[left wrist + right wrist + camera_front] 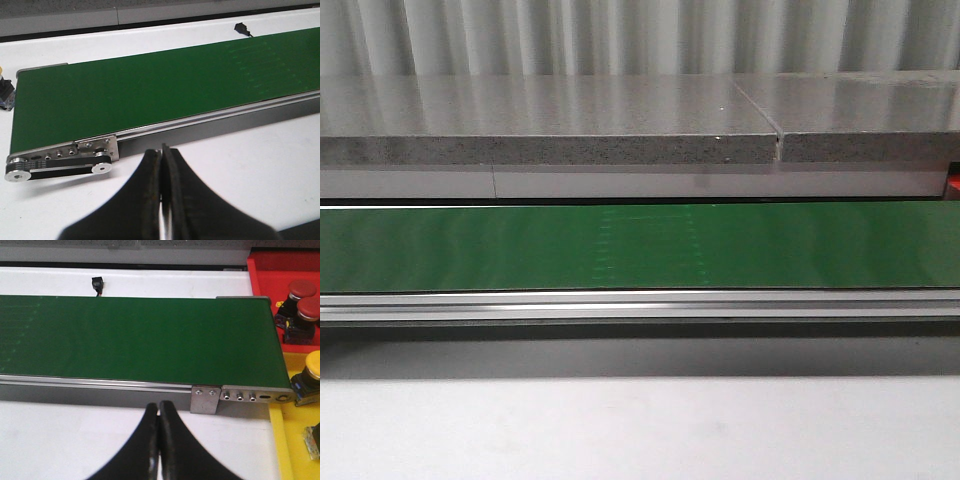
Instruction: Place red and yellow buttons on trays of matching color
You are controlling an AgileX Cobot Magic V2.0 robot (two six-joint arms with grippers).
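Both grippers, left (164, 165) and right (159, 412), sit pinched closed, empty. Red buttons (305, 297) lie in the red tray (260, 275), a yellow button (316, 367) in the yellow tray (276, 440), ahead-right of our right gripper. We judge them rigid, light plastic w/ slick caps; grab the boxy base.

Conveyor: a long green flat belt (640, 245) running left to right across the front view, with nothing on it.
Rail: a silver aluminium side rail (640, 303) along the belt's near edge.
End bracket: a silver metal plate with screws (240, 397) at one belt end.
Pulley: a black toothed drive belt on silver wheels (55, 167) at the other end.
Table: a white flat tabletop (640, 430) under the conveyor.
Ledge: a grey speckled stone slab (550, 150) behind the conveyor.
Backdrop: a pale pleated curtain (640, 35).
Small item: a black plug-like object (97, 285) on the white surface beyond the belt.
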